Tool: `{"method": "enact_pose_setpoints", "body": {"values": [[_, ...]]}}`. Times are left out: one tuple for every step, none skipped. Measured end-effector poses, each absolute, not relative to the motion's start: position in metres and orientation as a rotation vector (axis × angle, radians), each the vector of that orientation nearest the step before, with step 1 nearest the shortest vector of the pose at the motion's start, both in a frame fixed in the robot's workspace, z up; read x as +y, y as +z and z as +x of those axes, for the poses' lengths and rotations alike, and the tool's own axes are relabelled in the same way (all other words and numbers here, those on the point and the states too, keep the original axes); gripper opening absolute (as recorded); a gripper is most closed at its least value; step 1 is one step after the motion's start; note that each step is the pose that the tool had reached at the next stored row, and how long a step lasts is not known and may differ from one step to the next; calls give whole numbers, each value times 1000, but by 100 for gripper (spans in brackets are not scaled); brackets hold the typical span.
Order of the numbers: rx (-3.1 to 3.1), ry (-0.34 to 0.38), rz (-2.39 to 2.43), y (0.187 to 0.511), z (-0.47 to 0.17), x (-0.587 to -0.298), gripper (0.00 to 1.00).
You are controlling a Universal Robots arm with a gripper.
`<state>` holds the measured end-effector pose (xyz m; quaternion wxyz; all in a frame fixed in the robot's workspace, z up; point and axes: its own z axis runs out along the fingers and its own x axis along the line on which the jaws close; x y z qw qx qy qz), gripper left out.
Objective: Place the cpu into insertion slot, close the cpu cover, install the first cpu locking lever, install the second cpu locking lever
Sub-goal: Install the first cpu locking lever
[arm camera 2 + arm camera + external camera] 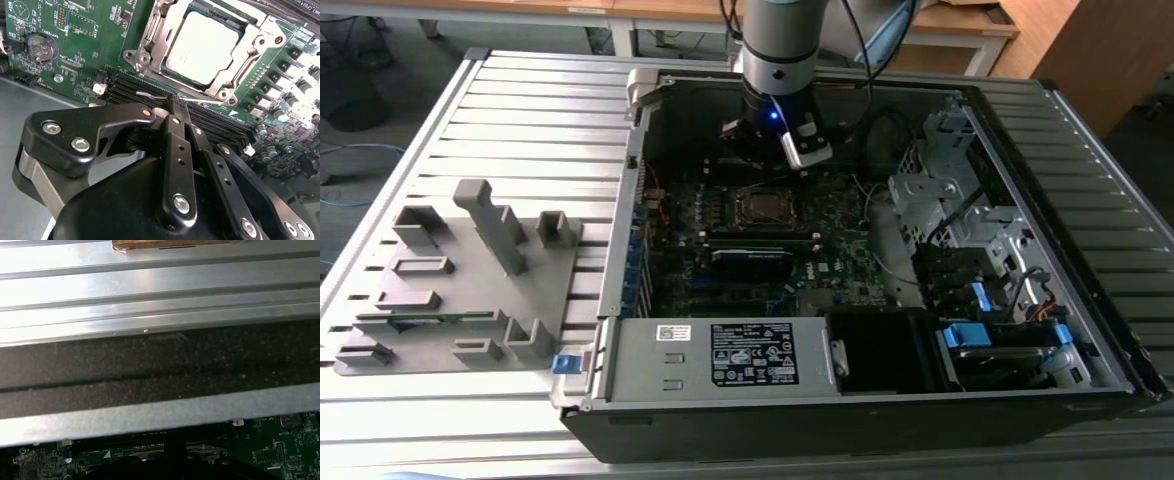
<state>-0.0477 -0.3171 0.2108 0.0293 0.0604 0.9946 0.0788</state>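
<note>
Cpu (pixel 205 47) lies flat in the insertion slot (pixel 141 56), and the cpu cover (pixel 257 42) is down over it, so you see the pale top of the chip through the square window.

Go now from the exterior view's left to its right. First you find a grey fixture (pixel 454 270) with upright pegs, standing on the slatted table (pixel 520 110). Beside it lies the open computer case (pixel 640 200) with the dark green motherboard (pixel 834 225) inside. The arm (pixel 774 60) reaches down into the case, and its lower end hangs close to the insertion slot. Nearer to the camera sits the power supply (pixel 720 355), and further right you see drive bays (pixel 967 335) with blue tabs.

In the second wrist view you meet a round coin battery (pixel 42 47) on the board, then the slot with the cpu, then a row of small capacitors (pixel 300 82). The gripper (pixel 176 102) has its two black fingers pressed together with no gap. Their tips touch a thin silver locking lever (pixel 150 94), which runs along the dark memory slots (pixel 125 82) just beside the insertion slot. You cannot tell whether the rod is pinched between the tips.
</note>
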Motion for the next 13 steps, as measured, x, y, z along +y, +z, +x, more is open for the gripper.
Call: {"method": "enact_pose_setpoints", "body": {"values": [[3068,243,187,210,-48,-317,10],[3068,243,186,210,-48,-317,10],[3068,243,187,210,-48,-317,10],[3068,243,187,209,-48,-317,10],[3068,243,187,209,-48,-317,10],[3068,243,187,209,-48,-317,10],[3068,243,187,209,-48,-317,10],[3068,243,187,208,-48,-317,10],[3068,243,187,208,-48,-317,10],[3068,243,187,208,-48,-317,10],[3068,243,187,208,-48,-317,10],[3068,243,187,207,-48,-317,10],[3068,243,187,207,-48,-317,10]]}}
